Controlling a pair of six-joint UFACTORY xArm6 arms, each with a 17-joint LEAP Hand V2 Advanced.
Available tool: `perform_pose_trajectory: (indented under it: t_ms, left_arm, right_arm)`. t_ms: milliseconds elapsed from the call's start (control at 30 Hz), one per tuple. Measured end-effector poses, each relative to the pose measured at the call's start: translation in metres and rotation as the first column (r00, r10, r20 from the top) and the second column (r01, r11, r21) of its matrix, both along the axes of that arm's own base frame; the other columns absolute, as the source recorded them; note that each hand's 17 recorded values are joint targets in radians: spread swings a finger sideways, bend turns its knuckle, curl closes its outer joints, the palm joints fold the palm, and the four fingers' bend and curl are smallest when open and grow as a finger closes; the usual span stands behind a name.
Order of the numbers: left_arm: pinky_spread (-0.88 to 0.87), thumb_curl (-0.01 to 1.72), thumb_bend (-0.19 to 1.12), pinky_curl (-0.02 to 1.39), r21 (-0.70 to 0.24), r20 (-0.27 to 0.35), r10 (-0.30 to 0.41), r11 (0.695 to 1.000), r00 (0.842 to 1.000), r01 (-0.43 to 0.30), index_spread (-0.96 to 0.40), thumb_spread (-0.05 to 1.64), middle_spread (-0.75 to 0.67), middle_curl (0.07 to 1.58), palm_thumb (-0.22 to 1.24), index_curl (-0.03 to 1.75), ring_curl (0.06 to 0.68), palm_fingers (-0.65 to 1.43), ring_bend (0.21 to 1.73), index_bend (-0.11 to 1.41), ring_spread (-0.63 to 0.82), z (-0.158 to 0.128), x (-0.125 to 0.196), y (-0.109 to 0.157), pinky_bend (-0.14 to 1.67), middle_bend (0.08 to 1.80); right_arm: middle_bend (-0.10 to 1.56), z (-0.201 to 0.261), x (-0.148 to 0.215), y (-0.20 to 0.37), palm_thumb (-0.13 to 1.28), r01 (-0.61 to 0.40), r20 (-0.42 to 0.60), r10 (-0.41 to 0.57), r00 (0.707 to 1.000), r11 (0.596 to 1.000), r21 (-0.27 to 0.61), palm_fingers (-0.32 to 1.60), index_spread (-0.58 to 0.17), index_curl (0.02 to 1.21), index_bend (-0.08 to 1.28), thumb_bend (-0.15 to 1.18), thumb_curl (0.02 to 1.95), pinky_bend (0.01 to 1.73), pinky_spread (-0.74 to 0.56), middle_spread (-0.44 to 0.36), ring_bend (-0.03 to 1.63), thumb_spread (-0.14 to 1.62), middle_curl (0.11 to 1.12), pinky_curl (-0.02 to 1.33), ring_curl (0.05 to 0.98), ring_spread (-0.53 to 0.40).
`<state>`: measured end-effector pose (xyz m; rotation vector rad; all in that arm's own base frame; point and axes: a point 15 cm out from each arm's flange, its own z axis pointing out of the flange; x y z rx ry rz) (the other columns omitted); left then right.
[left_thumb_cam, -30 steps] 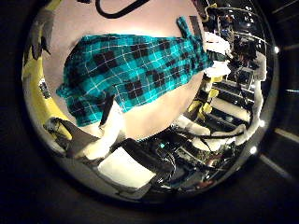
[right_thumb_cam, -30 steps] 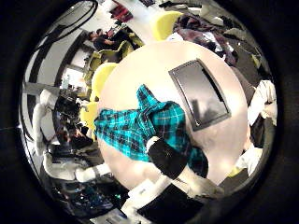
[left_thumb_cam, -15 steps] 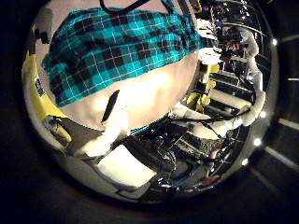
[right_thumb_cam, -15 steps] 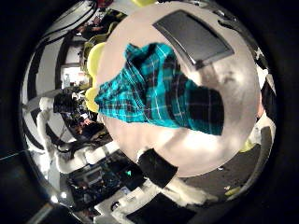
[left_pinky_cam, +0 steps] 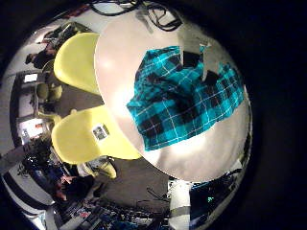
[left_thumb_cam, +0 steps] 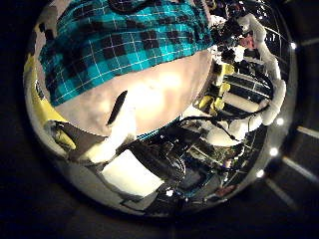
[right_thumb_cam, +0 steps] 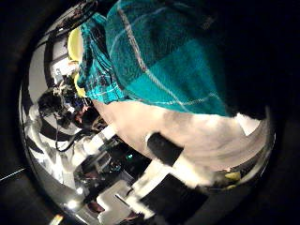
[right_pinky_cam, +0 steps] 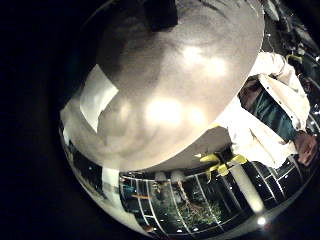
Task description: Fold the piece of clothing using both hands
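Round pale tabletop (left_pinky_cam: 177, 158) carries teal plaid shirt (left_pinky_cam: 182, 91), rumpled. Finger state of both hands: cannot tell. Best grip matching edges, lift evenly.

teal-and-black plaid garment (left_pinky_cam: 182, 96) lies rumpled, spread on the round table (left_pinky_cam: 120, 67).

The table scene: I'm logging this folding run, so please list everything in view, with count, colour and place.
Piece of clothing: one, teal and black plaid, spread on the table.
Table: one, round, pale top.
Chairs: two, yellow, beside the table.
Left hand: one, black and white, fingers over the table edge near the clothing.
Right hand: one, black and white, close over the clothing; its finger pose cannot be told.
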<state>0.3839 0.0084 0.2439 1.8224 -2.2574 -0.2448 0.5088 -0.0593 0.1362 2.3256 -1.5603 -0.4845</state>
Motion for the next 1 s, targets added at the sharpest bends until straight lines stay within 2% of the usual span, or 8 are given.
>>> perform_pose_trajectory:
  t_ms: [33, 67, 200, 233, 367, 500, 767, 1000]
  left_arm:
    - [0.02, 0.37, -0.02, 0.58, -0.001, 0.0, -0.001, 1.0, 1.0, 0.001, -0.05, 1.14, 0.09, 0.47, 0.49, 0.49, 0.319, 0.18, 0.8, 0.18, -0.01, 0.0, -0.001, 0.0, 0.45, 0.19]
    - [0.02, 0.37, -0.02, 0.58, -0.001, 0.0, -0.001, 1.0, 1.0, 0.001, -0.05, 1.14, 0.09, 0.47, 0.49, 0.48, 0.317, 0.18, 0.8, 0.18, -0.01, 0.0, -0.001, -0.001, 0.45, 0.19]
    - [0.02, 0.37, -0.02, 0.57, 0.001, -0.005, 0.002, 1.0, 1.0, -0.002, -0.05, 1.14, 0.09, 0.45, 0.49, 0.47, 0.312, 0.19, 0.79, 0.18, -0.01, -0.002, -0.005, -0.001, 0.44, 0.19]
    - [0.02, 0.37, -0.02, 0.57, 0.0, -0.004, 0.0, 1.0, 1.0, 0.0, -0.05, 1.14, 0.09, 0.45, 0.49, 0.46, 0.311, 0.19, 0.79, 0.18, -0.01, -0.001, -0.005, -0.002, 0.44, 0.19]
    - [0.02, 0.37, -0.02, 0.56, 0.002, -0.008, -0.003, 1.0, 1.0, 0.003, -0.05, 1.14, 0.09, 0.44, 0.5, 0.45, 0.308, 0.2, 0.79, 0.18, -0.01, -0.002, -0.009, -0.003, 0.43, 0.19]
    - [0.02, 0.36, -0.02, 0.55, 0.0, -0.008, -0.002, 1.0, 1.0, 0.002, -0.04, 1.15, 0.09, 0.43, 0.5, 0.44, 0.304, 0.2, 0.78, 0.18, -0.01, -0.002, -0.01, -0.003, 0.42, 0.19]
    - [0.03, 0.36, -0.02, 0.54, -0.003, -0.043, -0.016, 1.0, 0.999, 0.016, -0.04, 1.15, 0.09, 0.41, 0.49, 0.42, 0.298, 0.21, 0.77, 0.18, -0.01, -0.017, -0.029, -0.006, 0.42, 0.19]
    - [0.03, 0.36, -0.02, 0.52, -0.003, -0.036, -0.022, 1.0, 0.999, 0.022, -0.05, 1.16, 0.07, 0.41, 0.49, 0.42, 0.293, 0.22, 0.76, 0.18, -0.01, -0.071, -0.036, -0.014, 0.41, 0.19]
  right_arm:
    - [0.51, 0.0, 0.002, 0.0, 0.62, 0.002, 0.009, -0.002, 1.0, 1.0, -0.002, 0.88, -0.287, 0.28, 0.16, 0.03, 0.39, 0.89, 0.03, -0.132, 1.04, 1.01, 0.4, 0.37, 0.344, -0.119]
    - [0.53, 0.0, 0.004, -0.001, 0.66, 0.003, 0.019, -0.003, 1.0, 1.0, -0.002, 0.98, -0.302, 0.28, 0.16, 0.04, 0.4, 0.93, -0.07, -0.173, 1.07, 1.01, 0.42, 0.37, 0.35, -0.158]
    - [0.78, 0.012, 0.02, -0.005, 0.79, 0.004, 0.091, -0.003, 0.996, 1.0, -0.009, 1.28, -0.376, 0.4, 0.36, 0.07, 0.44, 1.02, -0.21, -0.231, 1.14, 1.0, 0.54, 0.46, 0.435, -0.199]
    - [0.82, 0.015, 0.022, -0.009, 0.81, 0.009, 0.108, -0.008, 0.994, 1.0, -0.01, 1.26, -0.39, 0.42, 0.4, 0.06, 0.45, 1.05, -0.23, -0.237, 1.16, 1.0, 0.56, 0.48, 0.452, -0.209]
    - [1.02, 0.025, 0.025, -0.027, 0.94, 0.038, 0.14, -0.036, 0.99, 0.999, -0.017, 1.21, -0.411, 0.59, 0.74, 0.08, 0.5, 1.18, -0.22, -0.223, 1.26, 0.98, 0.67, 0.57, 0.519, -0.226]
    - [1.18, 0.034, 0.024, -0.056, 1.02, 0.084, 0.167, -0.08, 0.983, 0.996, -0.018, 1.13, -0.39, 0.7, 0.92, 0.1, 0.56, 1.26, -0.21, -0.206, 1.34, 0.99, 0.74, 0.65, 0.579, -0.236]
    - [1.29, 0.069, 0.005, -0.115, 1.05, 0.15, 0.197, -0.14, 0.97, 0.988, -0.039, 1.02, -0.346, 0.81, 1.04, 0.07, 0.64, 1.32, -0.18, -0.179, 1.43, 1.01, 0.81, 0.8, 0.664, -0.236]
    - [1.34, 0.111, -0.001, -0.137, 1.05, 0.177, 0.266, -0.161, 0.951, 0.983, -0.039, 0.97, -0.325, 0.86, 1.08, 0.04, 0.69, 1.32, -0.16, -0.164, 1.46, 1.03, 0.84, 0.92, 0.713, -0.232]
